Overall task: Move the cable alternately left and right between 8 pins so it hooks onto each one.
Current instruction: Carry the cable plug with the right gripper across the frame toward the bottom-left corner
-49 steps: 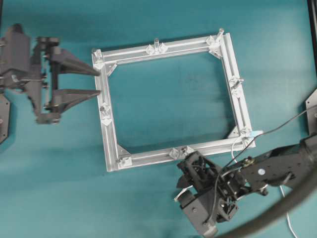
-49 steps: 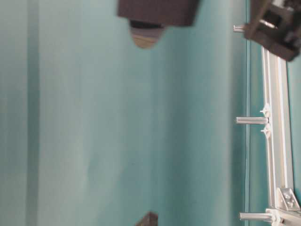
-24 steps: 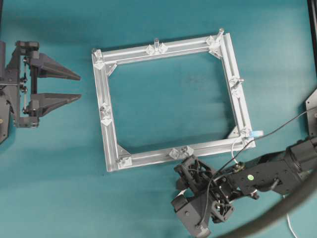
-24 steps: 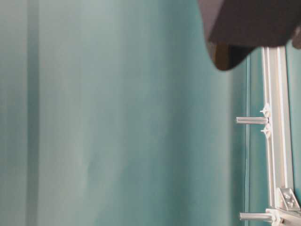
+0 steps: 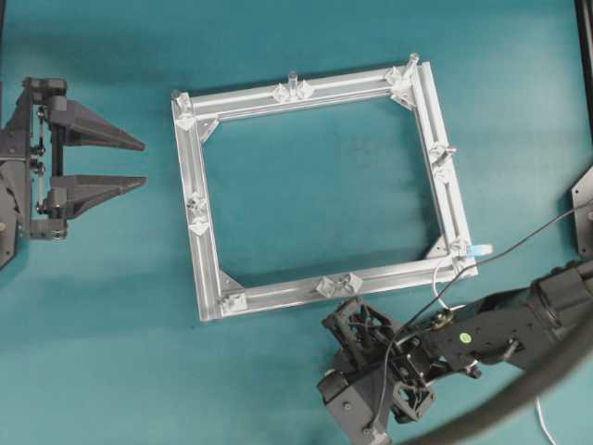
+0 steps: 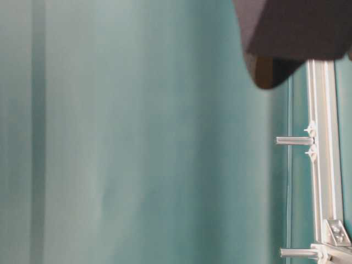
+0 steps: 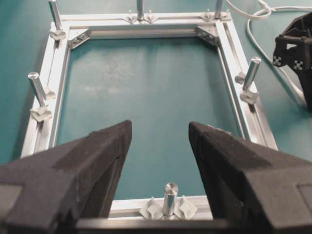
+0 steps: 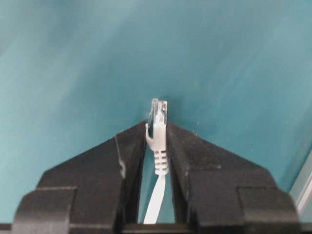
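The square frame point(image 5: 315, 190) at the centre of the overhead view is showing as brushed silver metal, its grooved bars catching soft glare. The pins point(image 7: 251, 74) are gleaming like polished metal, smooth and round. The table point(image 5: 315, 56) is looking matt teal, faintly scuffed. The cable point(image 8: 158, 161) is appearing as smooth white plastic, its plug point(image 8: 158, 111) clear and glossy. The gripper fingers point(image 7: 87, 161) are looking like matt black, finely grainy plastic
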Available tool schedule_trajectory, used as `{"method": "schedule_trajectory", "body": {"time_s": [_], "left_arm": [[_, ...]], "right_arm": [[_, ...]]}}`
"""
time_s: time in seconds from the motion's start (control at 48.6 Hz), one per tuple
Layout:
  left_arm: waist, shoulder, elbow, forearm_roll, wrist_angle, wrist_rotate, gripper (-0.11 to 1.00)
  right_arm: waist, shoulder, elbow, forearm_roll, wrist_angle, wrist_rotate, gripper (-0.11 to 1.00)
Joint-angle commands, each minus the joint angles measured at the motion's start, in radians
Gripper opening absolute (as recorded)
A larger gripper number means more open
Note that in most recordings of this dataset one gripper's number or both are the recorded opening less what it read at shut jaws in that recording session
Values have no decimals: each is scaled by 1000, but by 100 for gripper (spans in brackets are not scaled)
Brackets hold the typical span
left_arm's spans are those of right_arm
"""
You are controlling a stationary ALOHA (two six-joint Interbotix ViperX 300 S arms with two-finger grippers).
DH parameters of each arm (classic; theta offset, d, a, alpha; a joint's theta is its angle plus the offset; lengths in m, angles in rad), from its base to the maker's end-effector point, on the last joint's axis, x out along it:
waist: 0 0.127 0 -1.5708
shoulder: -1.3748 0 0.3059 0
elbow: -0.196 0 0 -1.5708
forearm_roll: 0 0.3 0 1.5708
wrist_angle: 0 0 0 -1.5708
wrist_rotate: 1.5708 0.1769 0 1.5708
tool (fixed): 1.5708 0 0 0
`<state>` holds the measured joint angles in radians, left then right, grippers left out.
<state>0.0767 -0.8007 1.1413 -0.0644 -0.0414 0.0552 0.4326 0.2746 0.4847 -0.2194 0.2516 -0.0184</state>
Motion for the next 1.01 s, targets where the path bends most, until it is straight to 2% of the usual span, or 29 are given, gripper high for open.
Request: {"method": "schedule_trajectory", "body": {"time_s": [0.0,0.103,0.165,0.329,0.432,0.494,0.576,0.699,0.761,0.885,0.987], "left_arm": [[-3,2,-8,-2,-6,-6,63],[-3,2,-6,-2,-6,-6,63],[-3,0,-6,-2,-3,-6,63],[-3,0,0,-2,15,-6,63],[-3,0,2,-2,32,-6,63],[-5,0,2,-2,35,-5,63],[-3,-2,3,0,35,-5,63],[-3,-2,6,-2,35,-5,63],[-5,-2,8,-2,35,-5,63],[-12,0,12,-2,35,-3,63],[-20,-2,17,-2,35,-3,63]], "right_arm": [[-6,-15,-15,-3,38,9,15],[-9,-55,-14,-3,75,60,15],[-9,-98,-5,-3,100,130,15],[-9,-213,35,-5,173,373,15],[-8,-275,66,-32,238,537,15],[-8,-301,80,-63,288,643,15],[-8,-318,87,-146,371,799,15],[-17,-314,71,-299,456,1025,15],[-35,-308,58,-350,480,1138,15],[-87,-285,34,-388,489,1298,15],[-143,-250,-8,-387,472,1333,15]]}}
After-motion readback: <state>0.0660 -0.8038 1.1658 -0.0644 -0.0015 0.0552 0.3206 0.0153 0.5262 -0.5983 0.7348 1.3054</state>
